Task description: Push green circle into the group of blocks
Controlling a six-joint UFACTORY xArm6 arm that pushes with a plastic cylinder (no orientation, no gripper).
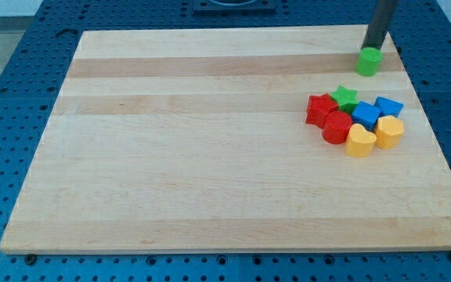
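Note:
The green circle (pixel 369 61) lies near the board's top right corner. My tip (pixel 373 47) stands right behind it, on its upper side, touching or nearly touching it. Below the circle, apart from it, sits the group: a green star (pixel 344 97), a red star (pixel 319 109), a red circle (pixel 337 127), two blue blocks (pixel 366 114) (pixel 388 106), a yellow heart (pixel 359 142) and a yellow hexagon (pixel 389 131), all packed together.
The wooden board (pixel 210 157) rests on a blue perforated table (pixel 6 94). The board's right edge runs close to the green circle and the group.

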